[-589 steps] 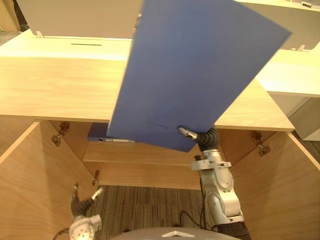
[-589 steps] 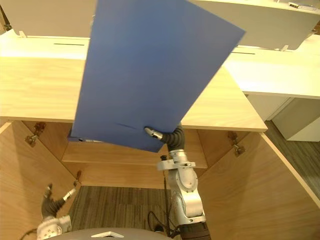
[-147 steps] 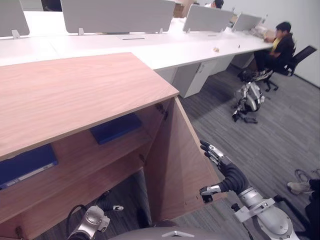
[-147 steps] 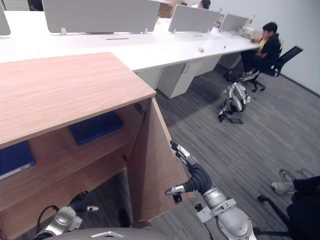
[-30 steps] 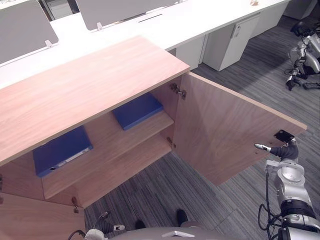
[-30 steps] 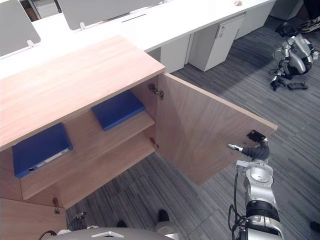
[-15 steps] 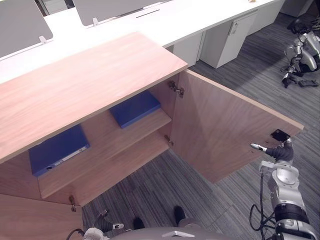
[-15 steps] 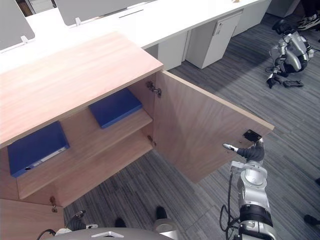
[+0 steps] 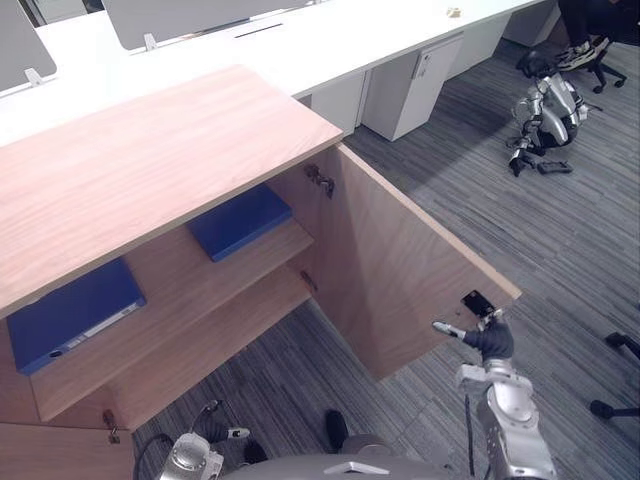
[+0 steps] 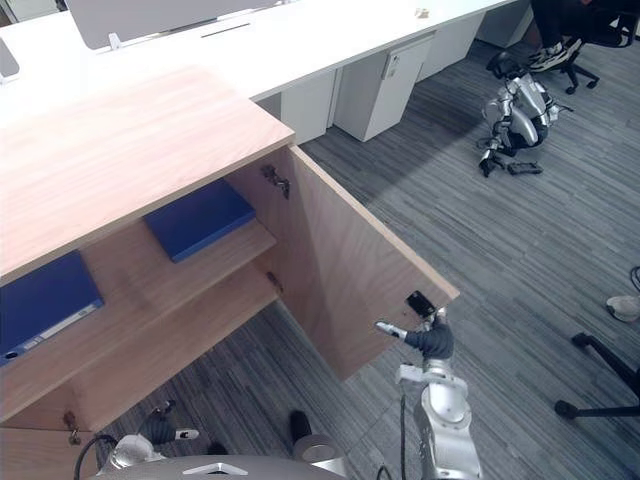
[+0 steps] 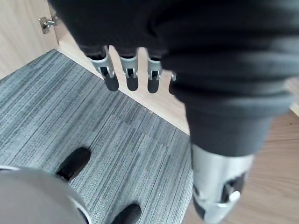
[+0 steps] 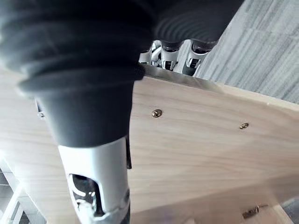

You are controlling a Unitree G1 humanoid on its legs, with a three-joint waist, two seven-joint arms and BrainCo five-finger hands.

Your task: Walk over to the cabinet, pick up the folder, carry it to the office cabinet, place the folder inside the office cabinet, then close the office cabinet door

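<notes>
With the folder (image 9: 240, 221) shelved, the right hand (image 9: 486, 338), fingers straight behind the cabinet door (image 9: 400, 262), must swing it shut.

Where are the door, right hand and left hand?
door (image 9: 400, 270), left eye view, middle of its inner face.
right hand (image 9: 489, 339), left eye view, its dark cover.
left hand (image 11: 130, 72), left wrist view, a finger.

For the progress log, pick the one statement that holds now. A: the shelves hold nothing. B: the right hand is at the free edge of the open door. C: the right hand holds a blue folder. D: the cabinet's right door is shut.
B: the right hand sits at the outer edge of the open door, while a blue folder lies on the upper shelf.
</notes>
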